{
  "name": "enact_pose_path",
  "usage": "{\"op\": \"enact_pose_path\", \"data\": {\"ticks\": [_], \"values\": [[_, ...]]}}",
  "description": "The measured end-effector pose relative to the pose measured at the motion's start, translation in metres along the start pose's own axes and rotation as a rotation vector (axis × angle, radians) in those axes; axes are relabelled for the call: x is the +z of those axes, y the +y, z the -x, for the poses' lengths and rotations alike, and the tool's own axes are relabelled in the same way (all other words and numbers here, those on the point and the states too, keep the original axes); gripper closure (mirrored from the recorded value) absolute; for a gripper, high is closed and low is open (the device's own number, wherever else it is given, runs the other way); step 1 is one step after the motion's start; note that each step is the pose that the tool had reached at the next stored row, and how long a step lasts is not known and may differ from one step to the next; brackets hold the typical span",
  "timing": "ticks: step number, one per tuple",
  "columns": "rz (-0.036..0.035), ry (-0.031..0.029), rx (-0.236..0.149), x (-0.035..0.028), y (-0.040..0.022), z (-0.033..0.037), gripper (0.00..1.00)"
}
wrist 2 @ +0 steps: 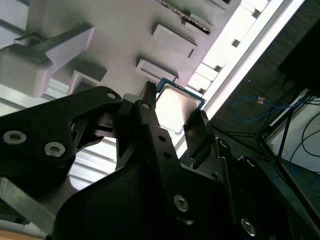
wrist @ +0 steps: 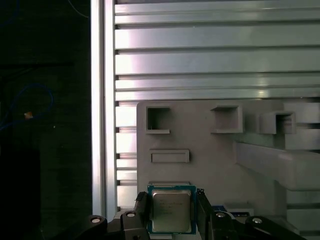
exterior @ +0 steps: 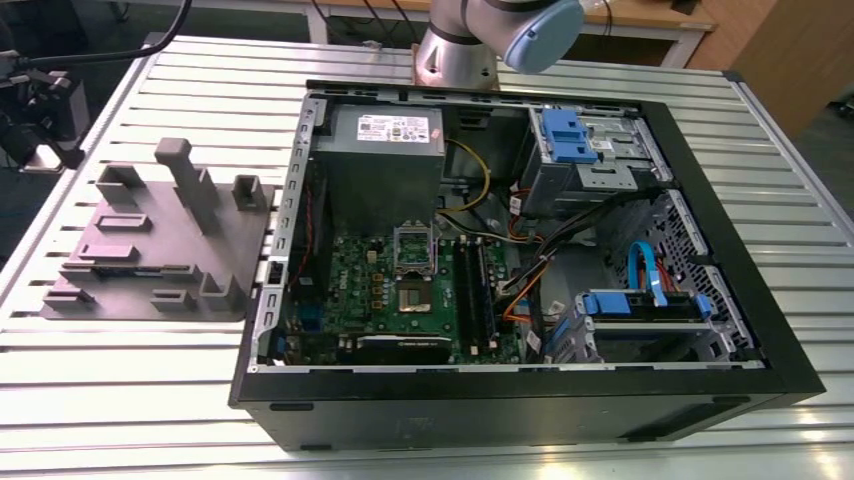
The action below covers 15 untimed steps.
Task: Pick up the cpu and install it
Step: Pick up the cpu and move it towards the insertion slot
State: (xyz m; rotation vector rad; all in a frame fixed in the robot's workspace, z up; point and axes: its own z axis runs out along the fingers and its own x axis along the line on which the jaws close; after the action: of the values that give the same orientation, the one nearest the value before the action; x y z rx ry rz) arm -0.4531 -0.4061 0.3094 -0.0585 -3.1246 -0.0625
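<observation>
Clamping one cpu (wrist: 171,210) in my gripper (wrist: 171,200); jaws narrow, two fingers (wrist: 142,210), one on each of two opposite edges, seen in both wrist views; silvery top faces the first wrist view; cpu lies over a corner of one grey plate (wrist: 210,160), touching it or not I cannot tell; near it on the plate, two square pockets (wrist: 158,120) and two flat slots (wrist: 170,156); one slatted table (wrist: 215,50) underneath; exterior view: one open case (exterior: 534,400) just beside the plate, toward the exterior view's right; one socket (exterior: 415,262) inside it.
</observation>
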Motion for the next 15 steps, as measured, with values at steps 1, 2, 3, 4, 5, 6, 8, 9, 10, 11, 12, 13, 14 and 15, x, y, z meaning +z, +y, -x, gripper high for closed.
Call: {"op": "enact_pose_path", "data": {"ticks": [1,2,3,4,5,6,8,9,10,11,12,13,14,15], "values": [[0.0001,-0.0001,0.0,-0.0003,0.0,0.0,0.53],[0.0,0.0001,0.0,-0.0008,0.0,0.0,0.53],[0.0,0.0001,0.0,-0.0014,0.0001,0.0,0.53],[0.0,0.0001,0.0,-0.0019,0.0001,0.0,0.53],[0.0,0.0001,0.0,-0.0024,0.0001,0.0,0.53],[0.0,0.0,0.0,-0.0028,0.0001,0.0,0.53],[-0.0001,0.0001,0.0,-0.0037,0.0002,0.0,0.53],[0.0,0.0001,0.0,-0.0043,0.0002,-0.0001,0.53],[-0.0001,0.0001,0.0,-0.0049,0.0002,-0.0001,0.53],[0.0,0.0001,0.0,-0.0054,0.0002,-0.0001,0.53],[0.0,0.0001,0.0,-0.0059,0.0002,-0.0001,0.53],[0.0,0.0,0.0,-0.0065,0.0003,-0.0001,0.53],[0.0,0.0001,0.0,-0.007,0.0003,-0.0001,0.53],[0.0,0.0001,0.0,-0.0076,0.0003,-0.0001,0.53]]}}
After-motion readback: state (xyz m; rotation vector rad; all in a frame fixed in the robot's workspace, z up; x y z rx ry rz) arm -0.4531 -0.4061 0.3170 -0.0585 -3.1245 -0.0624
